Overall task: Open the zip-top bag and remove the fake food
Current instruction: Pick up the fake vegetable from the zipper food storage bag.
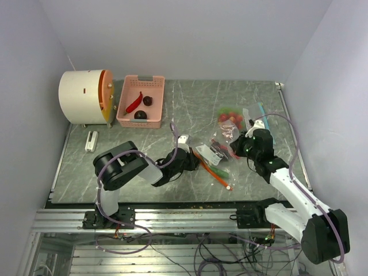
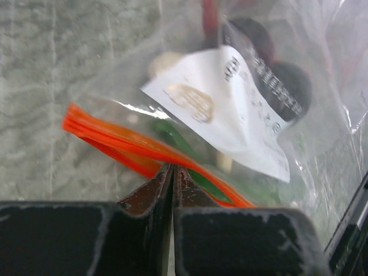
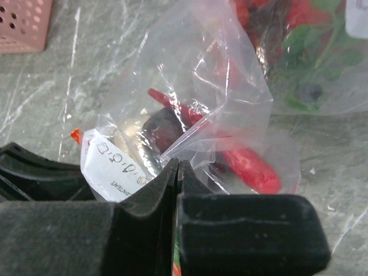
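A clear zip-top bag (image 1: 215, 150) with an orange zip strip (image 2: 126, 141) and a white label (image 2: 230, 109) lies between my grippers. It holds fake food: a red chili (image 3: 247, 164), a dark purple piece (image 3: 164, 126) and a green piece (image 2: 172, 135). My left gripper (image 1: 192, 159) is shut on the orange zip strip, as the left wrist view (image 2: 172, 168) shows. My right gripper (image 1: 236, 148) is shut on the bag's clear plastic wall at the other side, seen in the right wrist view (image 3: 177, 164).
A second clear bag (image 1: 230, 118) of red and green toys lies behind the right gripper. A pink slotted basket (image 1: 123, 109) at the back left holds a red chili (image 1: 134, 102) and dark pieces. A white drum (image 1: 83, 96) with an orange lid stands left of it.
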